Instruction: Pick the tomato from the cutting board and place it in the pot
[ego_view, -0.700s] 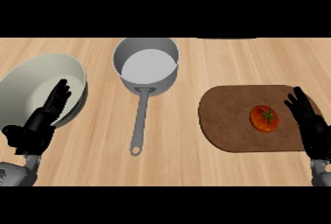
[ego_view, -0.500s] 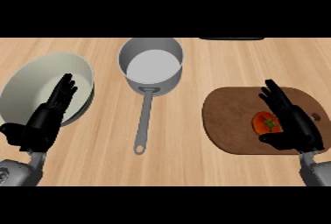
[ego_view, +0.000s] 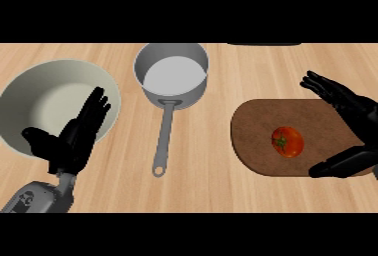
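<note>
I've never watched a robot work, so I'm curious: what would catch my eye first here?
Probably the red tomato, alone on the brown cutting board at right, with the right hand spread open around it, not touching. Next, the steel pot at top centre, its long handle pointing toward you, and the left hand resting open over a pale bowl at left.

R hand open beside tomato on cutting board

One tomato, one cutting board, one pot, one bowl.
</note>
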